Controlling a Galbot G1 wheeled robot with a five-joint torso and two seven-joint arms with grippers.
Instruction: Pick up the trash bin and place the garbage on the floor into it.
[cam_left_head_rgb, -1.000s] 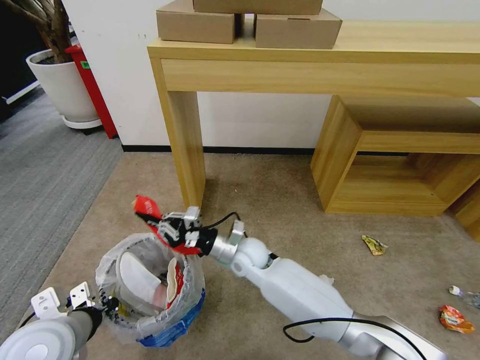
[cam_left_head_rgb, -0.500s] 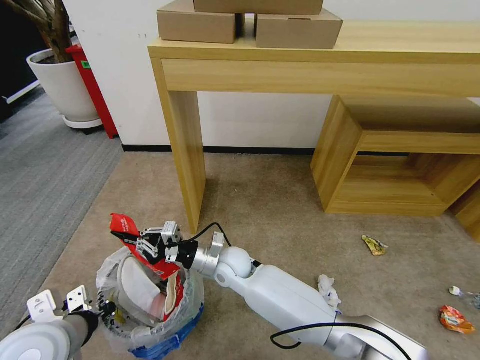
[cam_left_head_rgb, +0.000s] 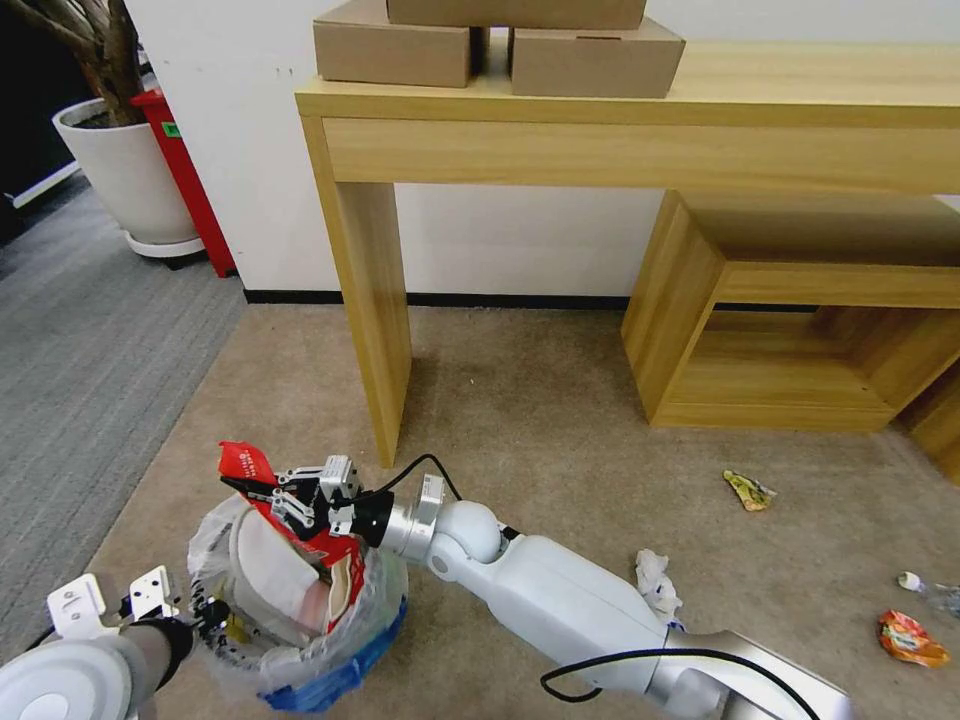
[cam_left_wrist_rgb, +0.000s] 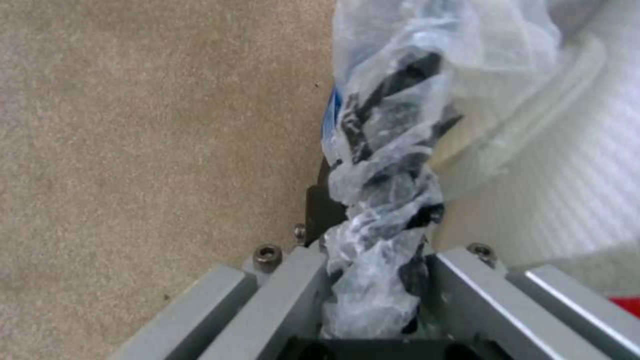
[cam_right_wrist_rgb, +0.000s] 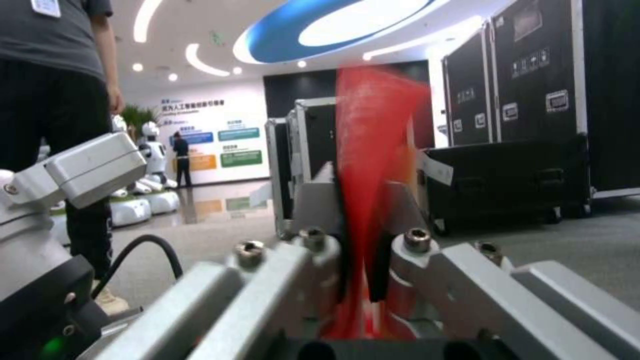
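The blue trash bin (cam_left_head_rgb: 335, 668), lined with a clear bag, is at the lower left on the beige floor (cam_left_head_rgb: 520, 400). My left gripper (cam_left_head_rgb: 204, 612) is shut on its bag-covered black rim (cam_left_wrist_rgb: 390, 165); the wrist view shows the left gripper (cam_left_wrist_rgb: 377, 285) pinching it. A white slipper (cam_left_head_rgb: 262, 565) and a wrapper lie inside. My right gripper (cam_left_head_rgb: 278, 492) hovers over the bin's mouth, starting to open on a red wrapper (cam_left_head_rgb: 243, 464); that red wrapper (cam_right_wrist_rgb: 372, 150) stands upright in the right gripper (cam_right_wrist_rgb: 363, 240). More garbage lies on the carpet: a white tissue (cam_left_head_rgb: 655, 582), a yellow wrapper (cam_left_head_rgb: 748, 490), an orange wrapper (cam_left_head_rgb: 910, 638) and a small bottle (cam_left_head_rgb: 928, 586).
A wooden table leg (cam_left_head_rgb: 375, 320) stands just beyond the bin, with cardboard boxes (cam_left_head_rgb: 395, 45) on the tabletop. A low wooden shelf (cam_left_head_rgb: 690, 300) is at the right. A white plant pot (cam_left_head_rgb: 125, 175) and a red box (cam_left_head_rgb: 185, 170) stand at the far left beside grey ribbed carpet (cam_left_head_rgb: 90, 330).
My right gripper has carried the red wrapper left and down from beside the table leg to above the bin's mouth. The left gripper keeps its hold on the rim.
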